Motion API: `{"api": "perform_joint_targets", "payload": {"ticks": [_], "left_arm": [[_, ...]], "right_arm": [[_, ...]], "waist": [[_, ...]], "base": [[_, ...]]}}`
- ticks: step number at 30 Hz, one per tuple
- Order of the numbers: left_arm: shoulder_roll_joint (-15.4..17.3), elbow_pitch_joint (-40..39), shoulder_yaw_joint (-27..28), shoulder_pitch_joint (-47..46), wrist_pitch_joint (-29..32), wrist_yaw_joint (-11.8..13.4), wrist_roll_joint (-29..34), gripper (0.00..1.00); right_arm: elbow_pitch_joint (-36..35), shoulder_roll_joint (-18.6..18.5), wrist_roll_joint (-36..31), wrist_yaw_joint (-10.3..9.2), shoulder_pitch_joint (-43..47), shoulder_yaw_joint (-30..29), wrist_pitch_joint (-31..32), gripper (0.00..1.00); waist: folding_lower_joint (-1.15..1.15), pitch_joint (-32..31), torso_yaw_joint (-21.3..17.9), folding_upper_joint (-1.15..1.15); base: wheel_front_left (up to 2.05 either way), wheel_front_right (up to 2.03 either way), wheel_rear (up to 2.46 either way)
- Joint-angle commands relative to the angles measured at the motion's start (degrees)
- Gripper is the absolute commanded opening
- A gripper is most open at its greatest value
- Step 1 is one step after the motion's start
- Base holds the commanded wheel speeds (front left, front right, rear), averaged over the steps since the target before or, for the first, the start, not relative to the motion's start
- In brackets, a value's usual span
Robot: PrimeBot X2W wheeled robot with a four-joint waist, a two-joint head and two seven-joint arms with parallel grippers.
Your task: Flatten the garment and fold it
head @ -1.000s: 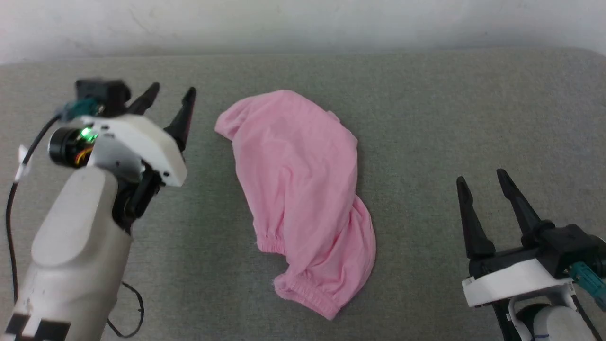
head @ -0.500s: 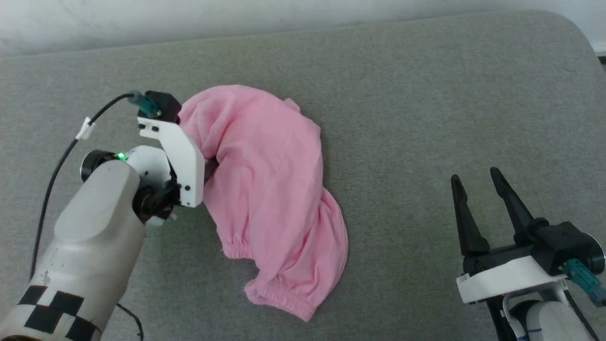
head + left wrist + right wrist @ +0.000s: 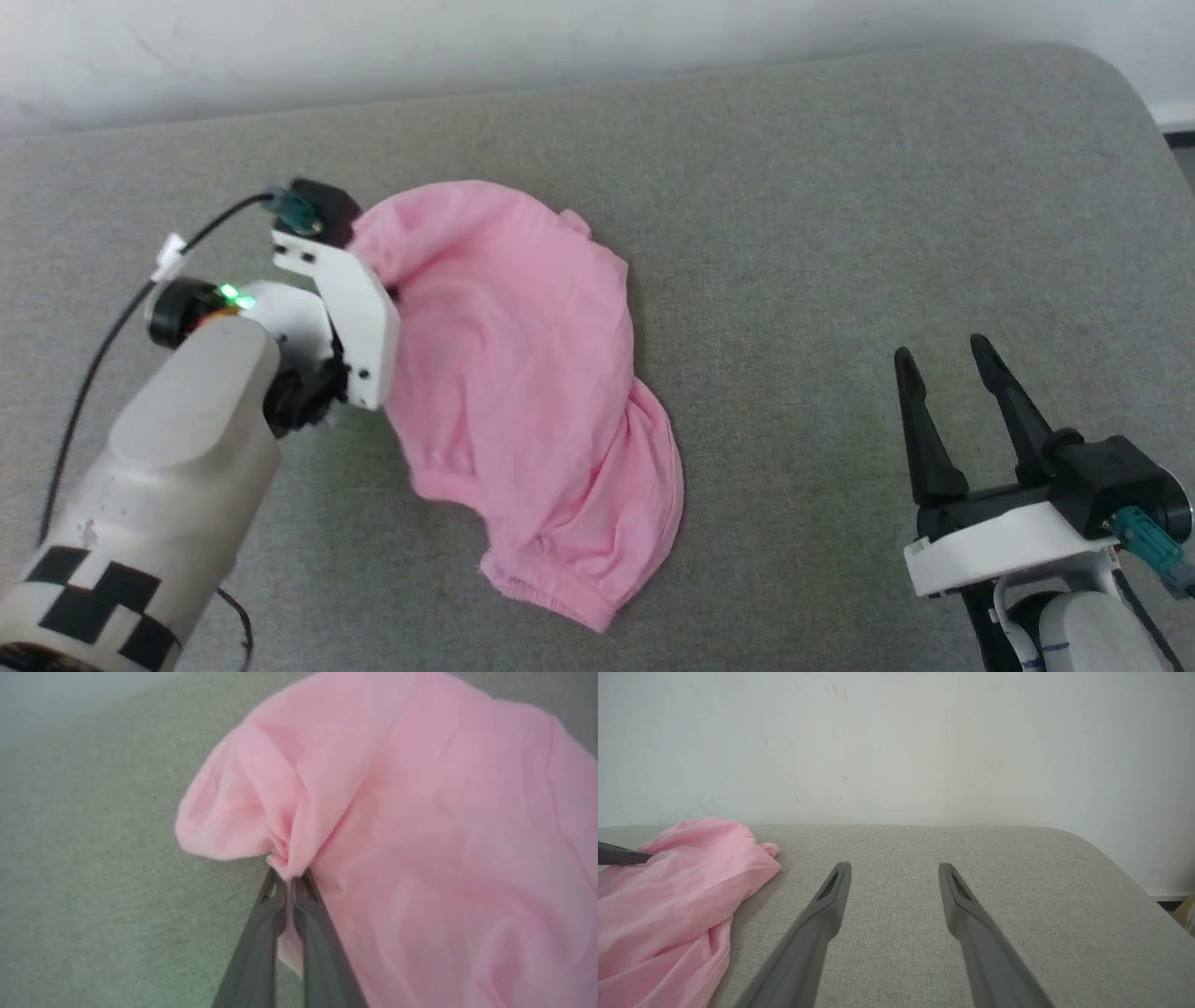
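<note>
The pink garment lies rumpled on the grey padded surface, a gathered elastic hem at its near end. My left gripper is shut on a pinch of the garment at its upper left edge, and the cloth bunches up around the closed fingertips. In the head view that gripper's fingers are hidden behind its white mount and the cloth. My right gripper stands open at the lower right, well clear of the garment, nothing between its fingers. In the right wrist view the garment lies at the left, with my right gripper open over bare surface.
The grey padded surface runs back to a pale wall and has a rounded far right corner. A black cable trails from my left wrist.
My left gripper reached in from the left of the garment and shut on its upper left edge, bunching the cloth there. The head camera shifted. My right gripper stayed open in place.
</note>
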Motion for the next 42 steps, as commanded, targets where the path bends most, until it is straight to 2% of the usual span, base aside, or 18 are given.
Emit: {"api": "perform_joint_targets", "payload": {"ticks": [1,6,9,16,21,26,27,28,31,37,40,42], "left_arm": [[0.88,0.25,0.07,-1.59,-3.23,1.41,1.66,0.00],[-0.56,-4.70,1.58,-2.54,-12.36,3.52,2.87,0.00],[-1.96,-10.60,-1.37,-0.84,-14.28,3.65,5.50,0.00],[-7.33,-24.06,-13.08,8.51,-12.17,1.70,8.88,0.00],[-10.39,-26.99,-19.91,16.75,-10.32,0.66,7.21,0.00],[-11.86,-28.47,-24.69,22.72,-9.69,-0.20,4.55,0.00],[-11.97,-28.99,-25.18,23.84,-9.56,-0.33,3.46,0.35],[-11.78,-29.64,-25.56,24.30,-9.70,-0.40,3.21,1.00],[-10.60,-32.17,-24.21,25.26,-12.57,0.94,3.47,1.00],[-5.20,-40.12,-16.61,25.99,-17.22,8.46,3.95,1.00],[-1.19,-42.77,-12.55,25.75,-16.65,12.31,3.79,1.00],[1.45,-43.16,-11.09,25.52,-14.70,13.50,3.28,1.00]], "right_arm": [[0.33,0.12,0.28,-0.04,0.16,-0.37,-0.16,1.00],[0.93,0.12,0.39,-0.04,1.98,-1.14,0.18,1.00],[0.80,0.12,0.50,-0.04,3.32,-1.92,0.59,1.00],[-0.47,0.12,0.48,-0.04,4.34,-2.62,1.65,1.00],[-0.92,0.12,0.32,-0.04,4.77,-2.56,2.26,1.00],[-1.14,0.12,0.62,-0.04,5.40,-2.92,2.44,1.00],[-1.18,0.12,0.76,-0.04,5.56,-2.97,2.47,1.00],[-1.17,0.12,0.82,-0.04,5.69,-3.02,2.47,1.00],[-1.21,0.12,0.87,-0.04,6.11,-3.08,2.48,1.00],[-1.43,0.12,0.85,-0.04,6.60,-3.89,2.42,1.00],[-1.72,0.12,0.88,-0.04,6.68,-4.07,2.52,1.00],[-1.92,0.12,0.89,-0.04,6.61,-3.88,2.62,1.00]], "waist": [[0.00,-2.02,1.03,0.00],[0.00,-6.45,2.50,0.00],[0.00,-8.87,3.30,0.00],[0.00,-10.79,3.35,0.00],[0.00,-11.14,2.42,0.00],[0.00,-11.24,2.26,0.00],[0.00,-11.14,2.41,0.00],[0.00,-11.17,2.64,0.00],[0.00,-11.36,3.39,0.00],[0.00,-11.75,5.06,0.00],[0.00,-11.68,5.67,0.00],[0.00,-11.52,5.78,0.00]], "base": [[0.00,0.00,0.00],[0.00,0.00,0.00],[0.00,0.00,0.00],[0.00,0.00,0.00],[0.00,0.00,0.00],[0.00,0.00,0.00],[0.00,0.00,0.00],[0.00,0.00,0.00],[0.00,0.00,0.00],[0.00,0.00,0.00],[0.00,0.00,0.00],[0.00,0.00,0.00]]}}
